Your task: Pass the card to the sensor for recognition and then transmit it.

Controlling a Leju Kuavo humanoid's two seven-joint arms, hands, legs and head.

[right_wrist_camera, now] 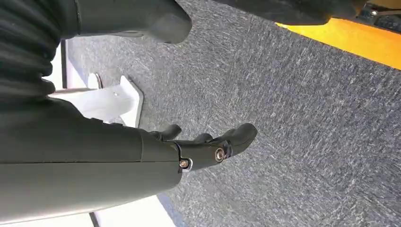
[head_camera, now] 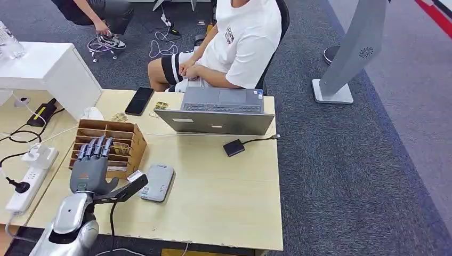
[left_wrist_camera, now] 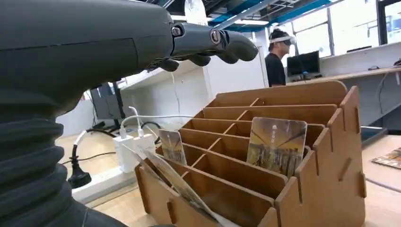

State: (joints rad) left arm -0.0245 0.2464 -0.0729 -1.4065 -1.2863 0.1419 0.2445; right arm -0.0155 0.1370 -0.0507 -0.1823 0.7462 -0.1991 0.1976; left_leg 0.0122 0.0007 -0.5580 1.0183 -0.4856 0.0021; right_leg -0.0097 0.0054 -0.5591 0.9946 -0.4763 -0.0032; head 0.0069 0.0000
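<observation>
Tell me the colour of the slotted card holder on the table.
Plain light brown, like cardboard or thin wood: card holder. It shows best in the left wrist view.

Left arm raised with flat hand; right arm hanging with relaxed hand

The silver left arm point(head_camera: 66, 224) enters from the lower left and ends in the left hand point(head_camera: 90, 168), held flat with palm down, fingers point(head_camera: 96, 146) extended forward and slightly apart, thumb point(head_camera: 109, 186) out to the side, nothing gripped. The right hand point(right_wrist_camera: 142, 156) points downward, its fingers point(right_wrist_camera: 227, 139) lightly curved and separated, thumb point(right_wrist_camera: 161, 21) clear of them, holding nothing
</observation>
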